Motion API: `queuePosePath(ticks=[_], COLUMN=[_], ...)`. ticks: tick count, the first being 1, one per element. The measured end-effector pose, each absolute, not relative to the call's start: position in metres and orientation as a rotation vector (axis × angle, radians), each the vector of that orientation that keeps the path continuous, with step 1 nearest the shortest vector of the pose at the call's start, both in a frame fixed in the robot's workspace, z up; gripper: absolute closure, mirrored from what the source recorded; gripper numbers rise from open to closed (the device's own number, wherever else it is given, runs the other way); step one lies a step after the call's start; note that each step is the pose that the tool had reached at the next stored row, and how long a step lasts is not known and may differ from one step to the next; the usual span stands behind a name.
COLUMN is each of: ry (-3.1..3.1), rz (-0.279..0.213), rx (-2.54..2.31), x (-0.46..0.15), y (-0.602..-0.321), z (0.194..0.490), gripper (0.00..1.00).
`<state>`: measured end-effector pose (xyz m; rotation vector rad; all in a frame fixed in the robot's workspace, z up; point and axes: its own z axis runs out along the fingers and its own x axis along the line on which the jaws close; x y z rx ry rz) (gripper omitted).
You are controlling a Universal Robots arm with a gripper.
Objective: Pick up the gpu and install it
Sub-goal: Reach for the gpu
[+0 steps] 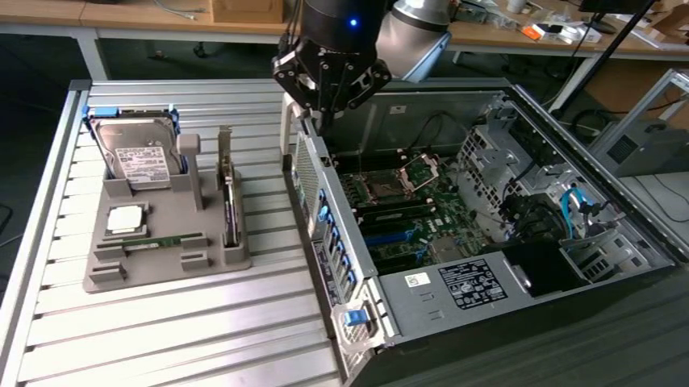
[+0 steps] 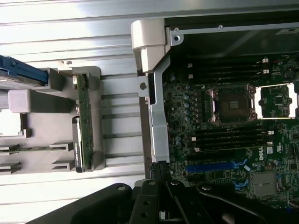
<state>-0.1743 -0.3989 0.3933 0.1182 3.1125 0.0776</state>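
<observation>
Grey moulded holder (image 1: 161,262), centre left of the exterior view, carries the gpu (image 1: 229,201) standing on edge along its right side. Gripper (image 1: 321,113), upper centre, has its claw closed and empty above the left wall of the open computer case (image 1: 415,310), well apart from the card.

The surface (image 1: 194,322) is ribbed metal, bright and shiny. The holder tray (image 1: 161,270) on it is dull grey plastic (smooth, no shine). The computer case (image 1: 431,302) is grey sheet metal. The hard drive (image 1: 138,157) is silvery metal with a white paper label. The claw (image 1: 315,113) looks black and matt.
</observation>
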Motion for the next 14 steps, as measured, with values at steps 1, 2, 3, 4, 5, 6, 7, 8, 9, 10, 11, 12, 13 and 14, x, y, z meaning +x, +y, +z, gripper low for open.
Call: queuePosePath(ticks=[1,2,3,4,5,6,7,8,9,10,11,12,13,14], ry=[3.112,3.113,3.113,3.113,3.113,3.112,3.112,3.112,3.112,3.113,3.112,3.112,3.112,3.113], rz=[0.078,0.078,0.077,0.078,0.078,0.078,0.078,0.078,0.078,0.078,0.078,0.078,0.078,0.078], rx=[0.118,0.118,0.118,0.118,0.118,0.118,0.118,0.118,0.118,0.118,0.118,0.118,0.118,0.118], x=[-0.1747,-0.1752,-0.1755,-0.1758,-0.1761,-0.1765,-0.1768,-0.1772,-0.1776,-0.1779,-0.1784,-0.1789,-0.1791,-0.1794], y=[-0.3989,-0.3989,-0.3989,-0.3989,-0.3989,-0.3989,-0.3989,-0.3989,-0.3989,-0.3989,-0.3989,-0.3989,-0.3989,-0.3989], z=[0.3933,0.3933,0.3933,0.3933,0.3933,0.3933,0.3933,0.3933,0.3933,0.3933,0.3933,0.3933,0.3933,0.3933], gripper=[0.89,0.89,0.89,0.89,0.89,0.89,0.89,0.89,0.89,0.89,0.89,0.89,0.89,0.89])
